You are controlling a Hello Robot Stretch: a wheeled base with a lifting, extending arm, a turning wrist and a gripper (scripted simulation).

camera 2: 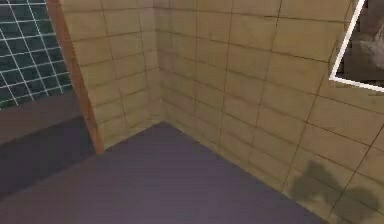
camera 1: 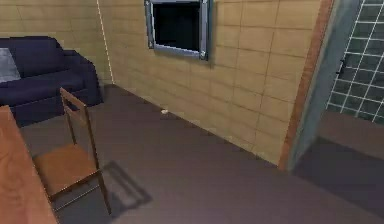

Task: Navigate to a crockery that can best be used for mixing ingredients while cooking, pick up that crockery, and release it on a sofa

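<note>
Crockery for mixing would be a bowl, and where that bowl stands cannot be told from these pictures. As a judgement from the task alone, such a bowl would be stiff, probably glazed and so slippery, moderately heavy for its kind and liable to chip or crack. The rim is the sensible place to take hold, one finger inside the wall and one outside, with a gentle set-down. The gripper's state cannot be told either.

The sofa (camera 1: 40, 75) — dark blue, soft-cushioned, a forgiving place to release crockery — sits at the forward view's far left against the tan tiled wall. Nearer stands a wooden chair (camera 1: 72, 150) beside the edge of a wooden table (camera 1: 15, 185).

The forward view also gives a dark metal-framed panel (camera 1: 180, 28) on the wall, a small pale thing (camera 1: 164, 111) on the floor at the wall's foot, and a doorway to a green-tiled room (camera 1: 365, 70). The arm side view offers a bare wall corner (camera 2: 160, 80), a wooden door frame (camera 2: 80, 80) and a white-edged frame (camera 2: 365, 50) at its upper right.
</note>
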